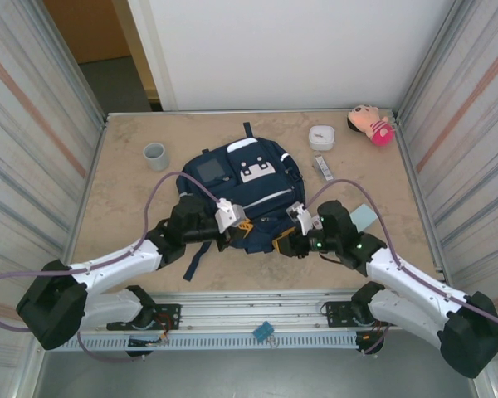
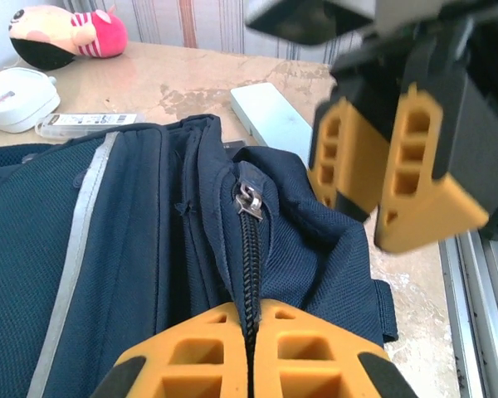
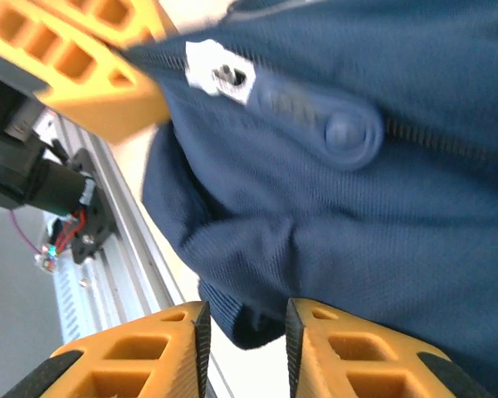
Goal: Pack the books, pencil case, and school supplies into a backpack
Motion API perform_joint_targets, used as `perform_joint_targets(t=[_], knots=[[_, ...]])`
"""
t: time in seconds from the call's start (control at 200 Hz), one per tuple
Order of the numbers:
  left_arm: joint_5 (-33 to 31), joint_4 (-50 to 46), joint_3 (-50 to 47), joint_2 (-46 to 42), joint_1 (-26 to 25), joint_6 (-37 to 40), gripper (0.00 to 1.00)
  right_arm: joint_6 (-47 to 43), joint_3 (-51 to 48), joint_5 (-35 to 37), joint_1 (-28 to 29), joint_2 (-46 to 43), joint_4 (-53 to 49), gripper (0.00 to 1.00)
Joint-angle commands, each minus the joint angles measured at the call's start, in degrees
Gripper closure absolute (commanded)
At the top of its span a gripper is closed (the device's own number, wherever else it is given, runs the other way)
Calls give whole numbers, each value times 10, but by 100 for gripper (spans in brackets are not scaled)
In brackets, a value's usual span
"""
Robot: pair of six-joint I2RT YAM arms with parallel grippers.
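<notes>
Lying flat at the middle of the bench, the navy backpack is seen with its near edge between the two arms. In the left wrist view a dark zip line is shown closed, with its metal slider at the far end of that stretch. The left fingers are pressed together on the backpack, and the zip line is pinched in the seam between them. The right fingers are held slightly apart at the backpack's near right corner. A fold of navy fabric is hung into the narrow gap, but whether it is squeezed cannot be told. The two pairs of fingers are set near each other without touching.

The pale teal pencil case is laid on the bench just right of the backpack and is partly covered by the right arm. A narrow grey-white bar is placed near the backpack's far right side, with a white rounded box just behind it. A pink plush toy is set in the far right corner, and a grey cup is stood left of the backpack.
</notes>
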Motion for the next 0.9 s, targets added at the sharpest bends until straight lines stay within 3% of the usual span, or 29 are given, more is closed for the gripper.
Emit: perform_joint_targets(t=[0.0,0.12,0.271,0.421,0.722,0.897], knots=[[-3,120,14,-29,9,-23,100,10,-22,45,11,-9,52,69],[2,98,14,-38,10,-7,100,5,-7,33,-4,-31,38,59],[11,64,8,-57,18,23,100,5,39,-113,-79,-85,-25,44],[33,37,10,-68,26,49,100,1,116,-179,-131,-83,-92,29],[63,42,15,-70,28,57,100,38,259,-248,-149,138,-174,31],[64,41,19,-71,28,61,100,43,279,-262,-150,196,-179,31]])
